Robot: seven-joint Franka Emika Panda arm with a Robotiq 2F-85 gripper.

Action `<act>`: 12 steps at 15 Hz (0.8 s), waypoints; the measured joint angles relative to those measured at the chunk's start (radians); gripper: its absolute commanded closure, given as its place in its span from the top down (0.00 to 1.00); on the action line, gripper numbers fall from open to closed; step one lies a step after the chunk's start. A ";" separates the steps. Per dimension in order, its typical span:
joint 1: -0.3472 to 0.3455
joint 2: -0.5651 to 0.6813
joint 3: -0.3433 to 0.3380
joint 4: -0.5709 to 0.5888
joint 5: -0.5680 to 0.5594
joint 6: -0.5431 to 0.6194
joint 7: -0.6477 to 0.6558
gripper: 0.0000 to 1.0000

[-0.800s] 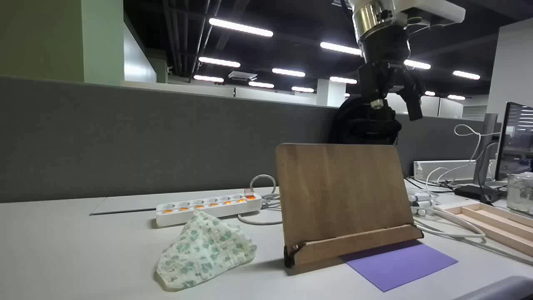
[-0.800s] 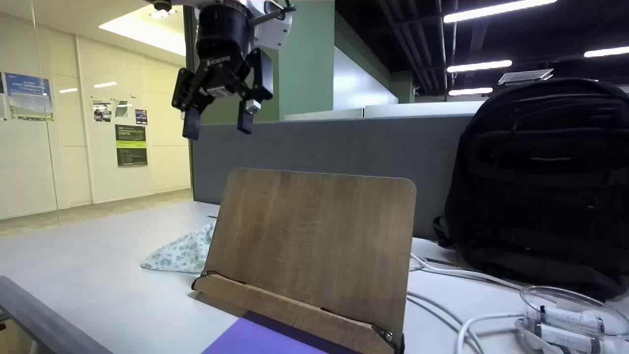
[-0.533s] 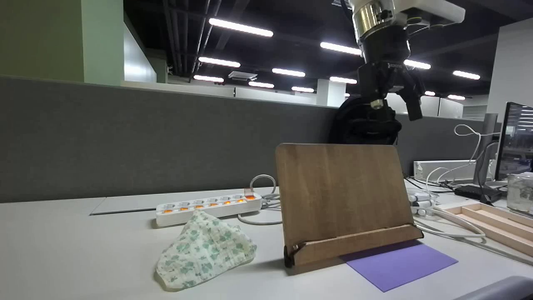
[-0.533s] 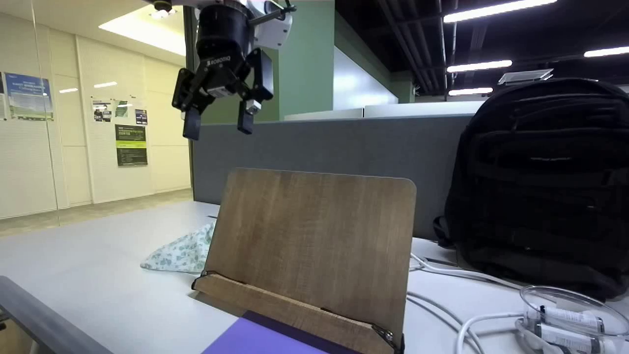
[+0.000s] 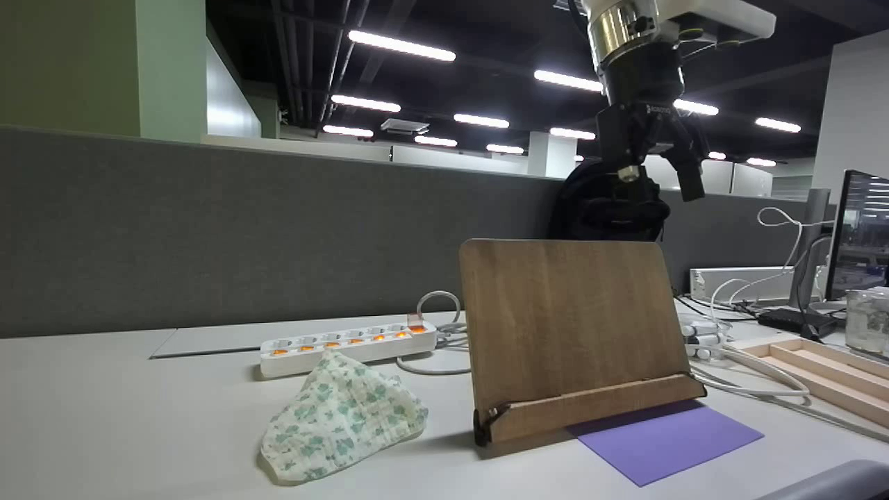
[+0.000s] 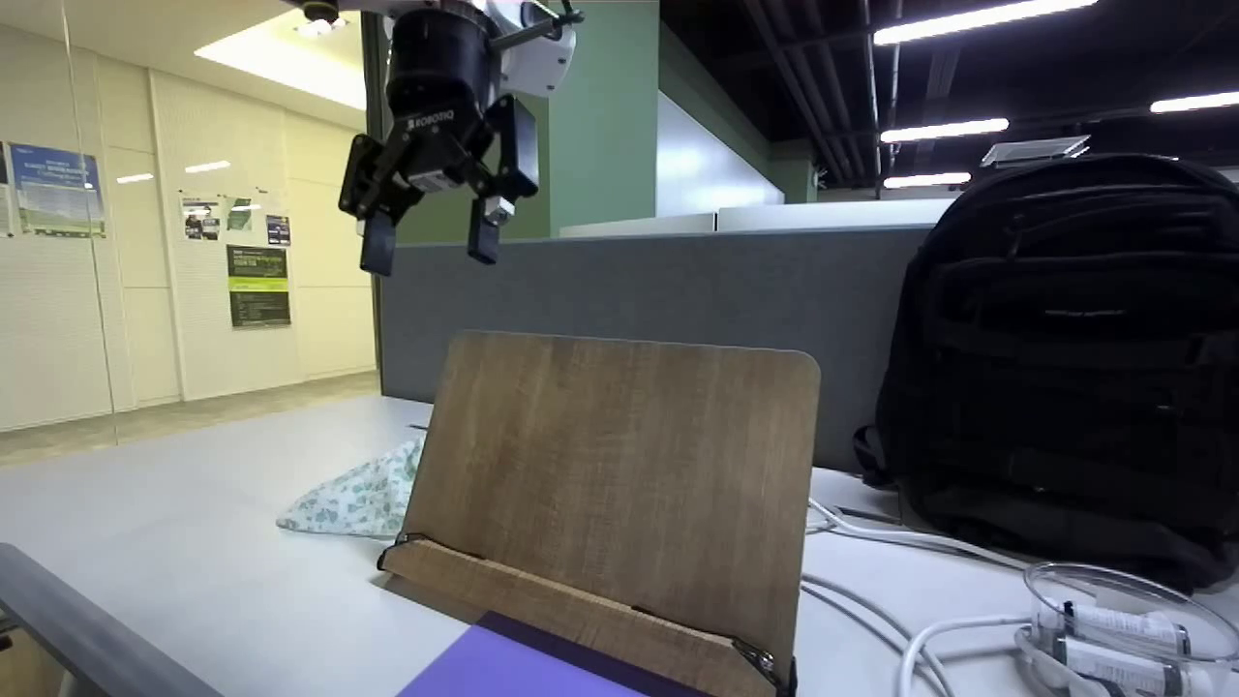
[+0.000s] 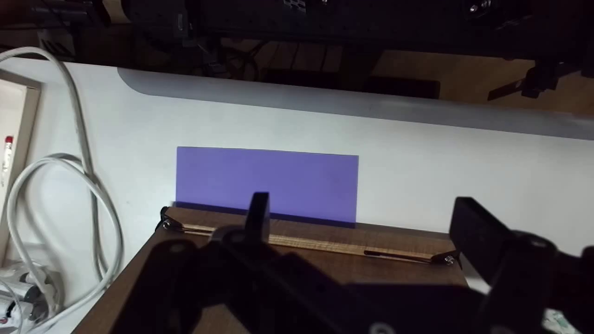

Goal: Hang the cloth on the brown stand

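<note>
The cloth, white with green leaf prints, lies crumpled on the table beside the brown stand, as seen in both exterior views [image 5: 344,420] [image 6: 356,499]. A sliver of it shows at the wrist view's lower right edge [image 7: 560,321]. The brown stand [image 5: 573,319] is a tilted wooden board with a front ledge; it also shows in an exterior view [image 6: 619,484] and the wrist view [image 7: 403,271]. My gripper [image 5: 660,182] is open and empty, high above the stand and apart from the cloth. Its spread fingers also show in an exterior view [image 6: 430,250] and the wrist view [image 7: 362,211].
A purple sheet [image 5: 667,441] lies partly under the stand's front. A white power strip [image 5: 347,349] lies behind the cloth. A black backpack [image 6: 1065,387], cables [image 7: 79,171], a clear container of bottles [image 6: 1128,629] and a wooden tray [image 5: 826,375] stand around. A grey partition [image 5: 229,236] runs behind.
</note>
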 measured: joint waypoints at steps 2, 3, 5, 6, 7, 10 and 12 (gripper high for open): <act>0.007 0.003 0.008 -0.005 0.000 0.014 0.001 1.00; 0.017 0.007 0.021 -0.012 0.000 0.033 0.001 1.00; 0.049 0.016 0.057 -0.035 0.001 0.086 0.007 1.00; 0.070 0.023 0.080 -0.047 0.003 0.114 0.014 1.00; 0.093 0.033 0.105 -0.060 0.004 0.145 0.024 1.00; 0.161 0.079 0.185 -0.084 0.006 0.265 0.079 1.00; 0.196 0.126 0.237 -0.086 0.000 0.355 0.118 1.00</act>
